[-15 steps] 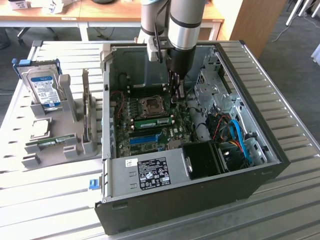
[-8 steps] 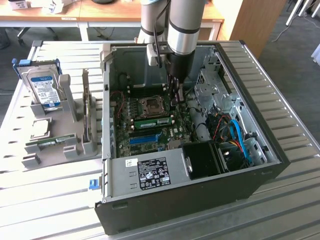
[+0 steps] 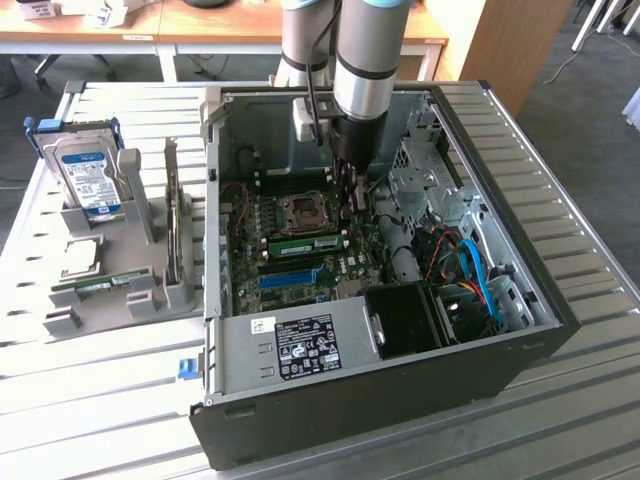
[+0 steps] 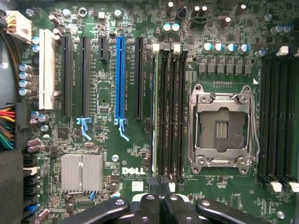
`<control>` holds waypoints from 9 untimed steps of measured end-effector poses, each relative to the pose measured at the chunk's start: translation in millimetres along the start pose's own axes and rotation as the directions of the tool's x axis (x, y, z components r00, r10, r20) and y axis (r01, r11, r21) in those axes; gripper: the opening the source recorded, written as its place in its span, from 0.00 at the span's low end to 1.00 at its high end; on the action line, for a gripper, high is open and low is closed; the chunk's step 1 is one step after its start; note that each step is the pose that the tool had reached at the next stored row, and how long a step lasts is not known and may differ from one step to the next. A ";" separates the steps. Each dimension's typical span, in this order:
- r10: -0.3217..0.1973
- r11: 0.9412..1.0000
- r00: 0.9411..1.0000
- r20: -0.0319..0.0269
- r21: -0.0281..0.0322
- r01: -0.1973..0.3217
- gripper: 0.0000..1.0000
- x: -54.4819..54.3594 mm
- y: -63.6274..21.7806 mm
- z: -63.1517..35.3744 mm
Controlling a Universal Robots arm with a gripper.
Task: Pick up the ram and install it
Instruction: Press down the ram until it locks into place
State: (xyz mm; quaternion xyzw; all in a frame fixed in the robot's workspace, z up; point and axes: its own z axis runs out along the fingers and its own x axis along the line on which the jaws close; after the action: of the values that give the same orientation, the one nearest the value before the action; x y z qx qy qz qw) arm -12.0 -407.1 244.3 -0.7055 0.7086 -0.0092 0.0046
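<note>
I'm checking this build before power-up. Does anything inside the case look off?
Nothing looks spilled or damaged. One oddity: the processor socket on the motherboard sits bare, with no chip or cooler on it.

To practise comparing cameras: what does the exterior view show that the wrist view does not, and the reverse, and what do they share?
Exterior view: the hard drive and processor chip in a grey holder beside the case. Wrist view: the DELL lettering printed on the board. Shared: the empty processor socket, the blue slot, and the shut gripper above the motherboard.
</note>
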 end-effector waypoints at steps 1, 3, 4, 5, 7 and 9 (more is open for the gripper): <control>0.000 1.000 1.000 0.000 0.000 0.000 0.11 0.0 0.0 1.2; 0.000 1.000 1.000 0.000 0.001 0.000 0.11 0.0 0.1 3.6; 0.000 1.000 1.000 0.000 0.001 0.000 0.11 0.0 0.1 4.3; 0.000 1.000 1.000 0.000 0.001 0.000 0.11 0.0 0.1 4.3; 0.000 1.000 1.000 0.000 0.001 0.000 0.11 0.0 0.1 4.3; 0.000 1.000 1.000 0.000 0.001 0.000 0.11 0.0 0.1 4.3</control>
State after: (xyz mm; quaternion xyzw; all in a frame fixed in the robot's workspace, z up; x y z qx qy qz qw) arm -12.0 -407.1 240.0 -0.7055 0.7087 -0.0094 0.0048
